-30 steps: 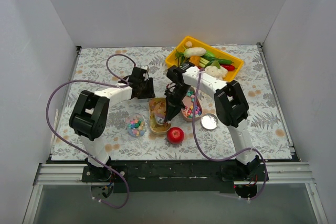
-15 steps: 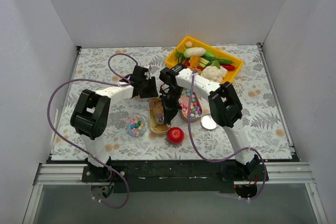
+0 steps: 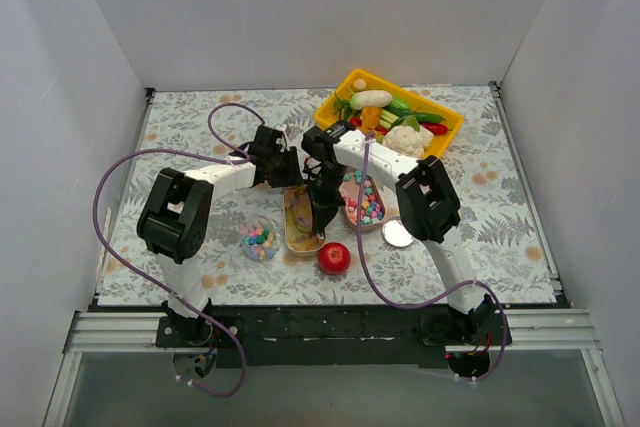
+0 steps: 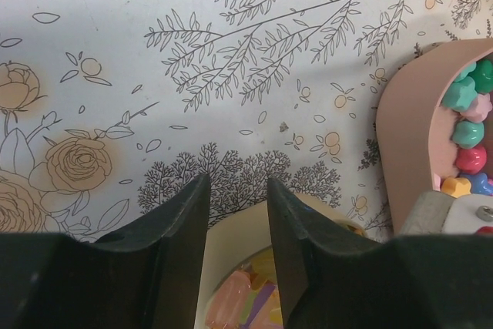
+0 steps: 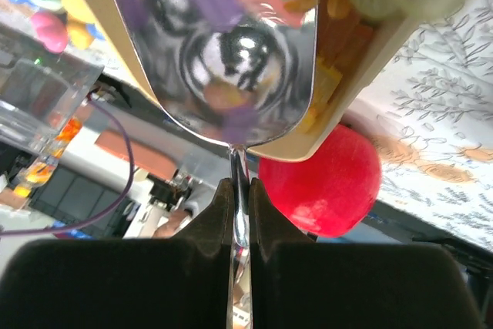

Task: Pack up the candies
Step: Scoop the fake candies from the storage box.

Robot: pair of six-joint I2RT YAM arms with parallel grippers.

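Left claw (image 4: 236, 182) astride tray rim (image 4: 229, 243), perhaps touching; spoon (image 5: 231, 52) inside

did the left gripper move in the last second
Yes. In the top view the left gripper has shifted slightly right, closer to the far end of the cream oval container.

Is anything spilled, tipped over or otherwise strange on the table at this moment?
Nothing stands out. The beige oblong tray, pink bowl and small clear cup sit level with candies inside; I see none loose on the floral cloth.
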